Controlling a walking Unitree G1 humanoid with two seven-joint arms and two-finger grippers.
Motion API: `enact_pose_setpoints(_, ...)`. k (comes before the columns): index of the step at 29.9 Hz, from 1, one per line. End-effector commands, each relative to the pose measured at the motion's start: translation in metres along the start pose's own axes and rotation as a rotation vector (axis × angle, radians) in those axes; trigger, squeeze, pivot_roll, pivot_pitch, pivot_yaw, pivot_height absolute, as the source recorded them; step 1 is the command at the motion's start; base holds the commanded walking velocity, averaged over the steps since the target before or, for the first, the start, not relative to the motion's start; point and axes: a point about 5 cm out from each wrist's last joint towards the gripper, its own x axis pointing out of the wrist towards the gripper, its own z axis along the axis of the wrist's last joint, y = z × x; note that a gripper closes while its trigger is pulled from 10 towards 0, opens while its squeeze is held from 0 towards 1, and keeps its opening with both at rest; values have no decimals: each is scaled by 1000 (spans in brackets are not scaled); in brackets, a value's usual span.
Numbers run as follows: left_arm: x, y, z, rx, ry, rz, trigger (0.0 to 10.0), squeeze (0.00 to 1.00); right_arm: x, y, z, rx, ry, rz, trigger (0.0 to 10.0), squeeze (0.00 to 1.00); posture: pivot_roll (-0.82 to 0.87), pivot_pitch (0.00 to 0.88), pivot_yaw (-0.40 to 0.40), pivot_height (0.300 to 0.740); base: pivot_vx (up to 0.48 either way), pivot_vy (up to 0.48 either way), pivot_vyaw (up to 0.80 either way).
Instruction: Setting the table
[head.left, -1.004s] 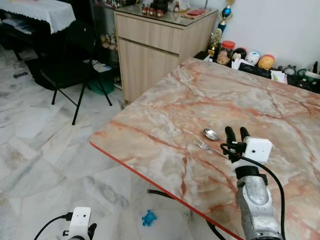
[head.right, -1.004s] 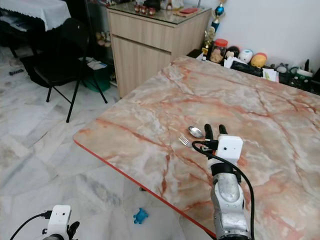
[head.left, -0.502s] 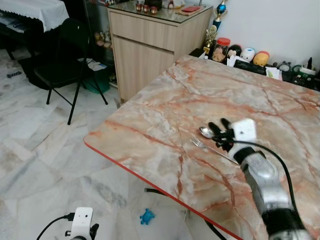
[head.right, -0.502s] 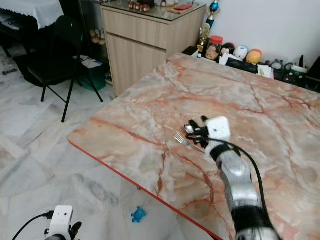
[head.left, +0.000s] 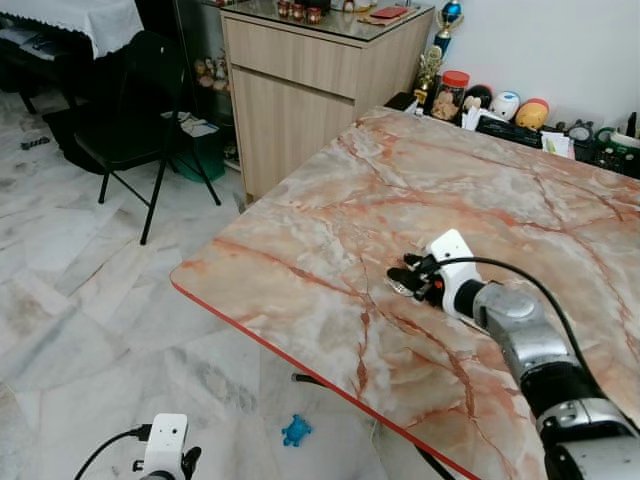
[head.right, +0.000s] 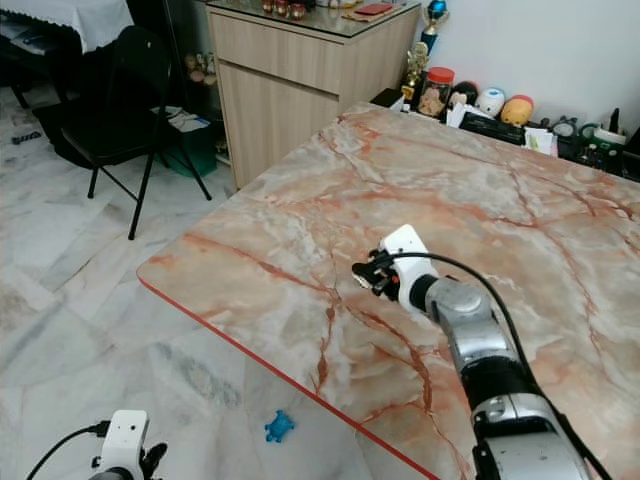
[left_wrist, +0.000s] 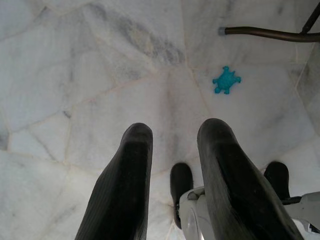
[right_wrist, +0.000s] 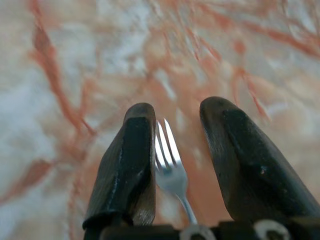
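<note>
The right gripper (head.left: 405, 277) is reaching low across the pink-and-cream marble bench (head.left: 330, 230), near its front-left part, with its silver arm stretching in from the right. In the right wrist view its 2 black fingers (right_wrist: 127, 165) are standing apart, released, and the silver metal fork (right_wrist: 170, 172) is lying flat on the bench between them, tines pointing away from the wrist. The fork is sitting closer to 1 finger than the other, and whether it is touching that finger cannot be told.

The left gripper (left_wrist: 172, 190) is hanging idle beside the robot, high over the white marble floor (left_wrist: 75, 75). Its 2 fingers are also spread apart, grasping nothing. A small blue turtle-shaped toy (left_wrist: 226, 80) is lying on the floor beyond them, near a dark curved metal bench leg (left_wrist: 270, 34).

Behind the bench, a light wooden cabinet (head.left: 300, 90) is standing against the wall, and a black folding chair (head.left: 130, 120) is standing to its left.
</note>
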Motion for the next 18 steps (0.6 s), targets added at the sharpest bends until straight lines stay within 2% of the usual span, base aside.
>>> enact_pose_setpoints(1, -1, 0, -4, -12, 17, 0, 10000, 0, -6, -11, -4, 13, 25, -27, 10000, 384, 115, 0, -33, 740, 0, 0, 0)
enact_pose_setpoints(2, -1, 0, -4, -12, 17, -2, 10000, 0, -7, -12, -5, 19, 28, -29, 10000, 427, 113, 0, -33, 740, 0, 0, 0)
enact_pose_setpoints(3, -1, 0, -4, -13, 17, -4, 10000, 0, -9, -14, -6, 23, 29, -32, 10000, 620, 113, 0, -33, 740, 0, 0, 0)
enact_pose_setpoints(4, -1, -1, -4, -14, 17, -8, 10000, 0, -11, -16, -7, 26, 29, -30, 10000, 1000, 112, 0, -33, 740, 0, 0, 0)
enact_pose_setpoints(7, 0, -2, -3, -15, 18, -15, 10000, 0, -16, -19, -10, 35, 28, -34, 10000, 1000, 113, 0, -32, 740, 0, 0, 0)
enact_pose_setpoints(8, 0, -2, -3, -16, 18, -18, 10000, 0, -21, -22, -12, 50, 20, -38, 10000, 384, 113, 0, -32, 740, 0, 0, 0)
enact_pose_setpoints(9, 0, -2, -3, -16, 18, -19, 10000, 0, -22, -22, -13, 53, 17, -38, 10000, 384, 114, 0, -32, 740, 0, 0, 0)
enact_pose_setpoints(10, 0, -3, -3, -16, 18, -21, 10000, 0, -24, -23, -14, 61, 16, -35, 10000, 0, 115, 0, -32, 740, 0, 0, 0)
enact_pose_setpoints(18, -1, -1, -4, -15, 22, -28, 10000, 0, -43, -27, -28, 114, 5, 4, 10000, 0, 117, 0, -28, 740, 0, 0, 0)
